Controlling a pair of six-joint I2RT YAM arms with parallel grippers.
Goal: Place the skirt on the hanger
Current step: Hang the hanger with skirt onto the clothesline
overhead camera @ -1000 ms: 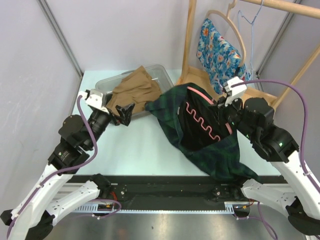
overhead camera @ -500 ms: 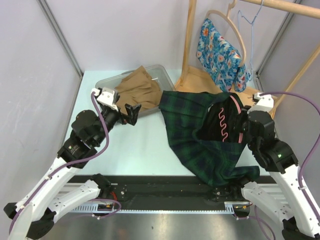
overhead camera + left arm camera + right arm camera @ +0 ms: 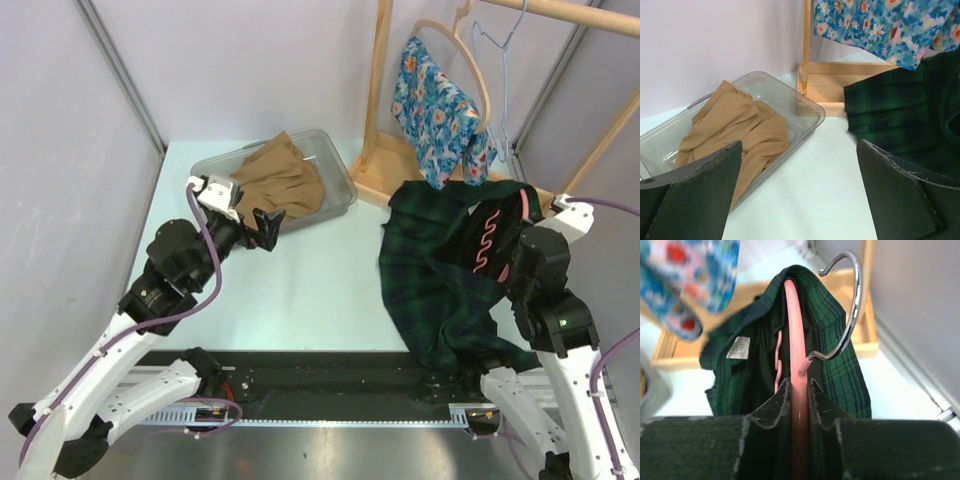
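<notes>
The dark green plaid skirt (image 3: pixel 435 275) hangs draped over the pink hanger (image 3: pixel 794 325) at the right side of the table (image 3: pixel 300 290), just in front of the wooden rack (image 3: pixel 378 100), its lower folds trailing to the table's near edge. The right gripper (image 3: pixel 799 386) is clamped on the hanger just below its metal hook (image 3: pixel 852 305). The left gripper (image 3: pixel 799 150) has its jaws spread wide and holds nothing, near the clear bin (image 3: pixel 338 170) with the tan garment (image 3: pixel 275 180).

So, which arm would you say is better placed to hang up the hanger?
Right: the right gripper clamps the hanger with the skirt, near the rack; the left gripper is open by the bin.
</notes>
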